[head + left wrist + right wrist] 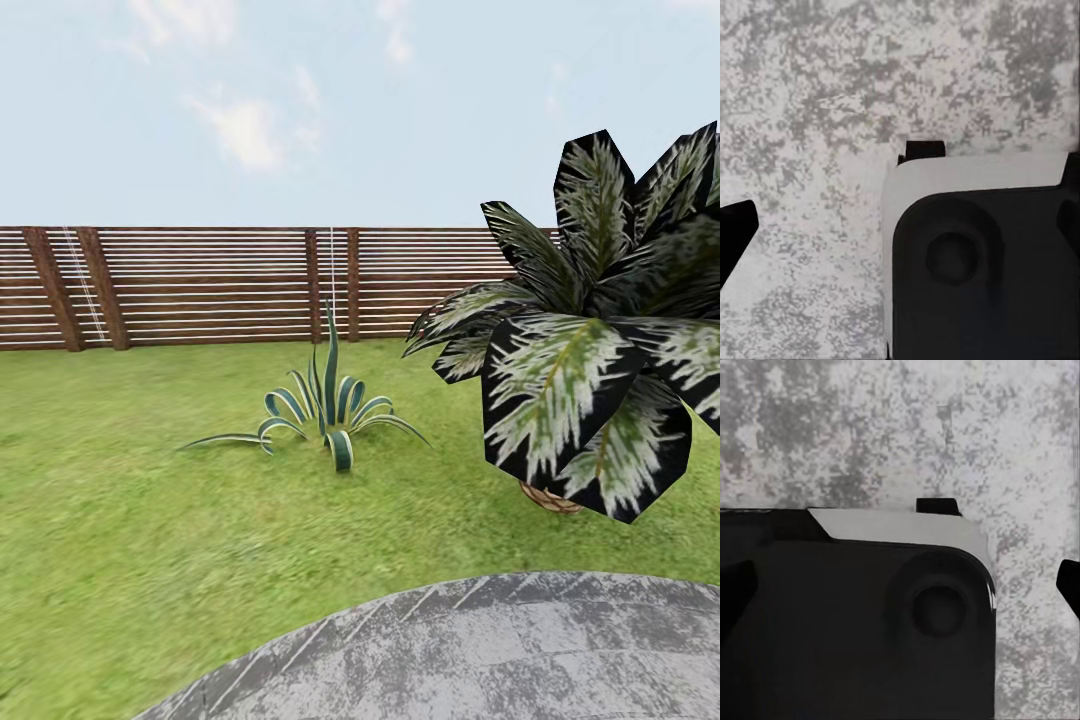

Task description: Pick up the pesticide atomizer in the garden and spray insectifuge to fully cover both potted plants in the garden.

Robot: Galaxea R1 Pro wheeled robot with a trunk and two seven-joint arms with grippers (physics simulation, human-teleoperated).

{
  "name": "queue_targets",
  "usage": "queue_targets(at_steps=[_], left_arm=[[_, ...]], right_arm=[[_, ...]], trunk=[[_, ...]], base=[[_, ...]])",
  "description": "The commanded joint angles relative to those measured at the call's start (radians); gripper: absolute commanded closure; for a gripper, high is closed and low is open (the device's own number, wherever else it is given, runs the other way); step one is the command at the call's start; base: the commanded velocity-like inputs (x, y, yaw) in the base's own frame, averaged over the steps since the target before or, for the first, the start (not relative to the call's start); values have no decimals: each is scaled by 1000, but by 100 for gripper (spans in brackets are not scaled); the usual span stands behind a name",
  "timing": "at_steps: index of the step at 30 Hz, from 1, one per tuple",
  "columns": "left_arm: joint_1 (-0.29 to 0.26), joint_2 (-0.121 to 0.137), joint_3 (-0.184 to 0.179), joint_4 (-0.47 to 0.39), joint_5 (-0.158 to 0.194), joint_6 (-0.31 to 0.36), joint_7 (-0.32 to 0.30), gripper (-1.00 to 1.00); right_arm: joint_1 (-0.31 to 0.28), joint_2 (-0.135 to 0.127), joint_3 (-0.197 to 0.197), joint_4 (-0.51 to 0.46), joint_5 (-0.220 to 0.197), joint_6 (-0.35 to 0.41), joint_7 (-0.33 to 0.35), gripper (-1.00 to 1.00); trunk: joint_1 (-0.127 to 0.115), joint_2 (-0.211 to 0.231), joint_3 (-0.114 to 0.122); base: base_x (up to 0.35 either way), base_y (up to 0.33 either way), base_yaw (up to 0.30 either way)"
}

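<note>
The head view looks over the garden lawn point(130, 520) toward a brown slatted fence point(200, 285). The pesticide atomizer is out of view. In the left wrist view my left gripper point(911, 184) hangs open over mottled grey stone, its dark fingertips point(736, 232) far apart with nothing between them. My right gripper point(906, 570) is likewise open over the stone, one fingertip point(1069, 585) at the picture's edge. Both wrist views also take in the robot's own black and white base point(975, 262).
A striped blue-green agave point(325, 410) grows mid-lawn. A big plant with dark, white-flecked leaves point(590, 350) on a brown woven base point(548, 497) stands close at the right. The round grey stone patio point(480, 650) curves across the foreground.
</note>
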Motion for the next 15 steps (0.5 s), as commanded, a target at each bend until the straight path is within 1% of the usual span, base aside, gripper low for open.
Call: queue_targets(at_steps=[1,2,4,7,9,11,15], left_arm=[[-6,-1,-1,-5,2,-9,-2,-100],[-179,-2,-1,-84,2,-245,-6,-100],[-186,-7,-3,-84,3,-246,-11,-100],[-189,-10,-3,-84,3,-246,-14,-100],[-190,-7,1,-83,4,-249,-14,-100],[-189,-2,2,-83,4,-251,-15,-100],[-189,-1,-3,-83,-2,-253,-15,-100]], right_arm=[[-6,0,0,-5,-1,-9,0,-100],[-60,0,0,-399,0,-218,0,-100],[-75,0,0,-399,2,-219,1,-100],[-82,-2,0,-396,4,-218,2,-100],[-85,-18,0,-385,5,-218,2,-100],[-85,-28,0,-371,5,-218,2,-100],[-86,-33,0,-360,5,-218,1,-100]], trunk=[[0,-1,-1],[0,-1,-1],[0,-1,-1],[0,-1,-1],[0,-1,-1],[0,-1,-1],[0,-1,-1]], base=[[0,0,0],[0,0,0],[0,0,0],[0,0,0],[0,0,0],[0,0,0],[0,0,-11]])
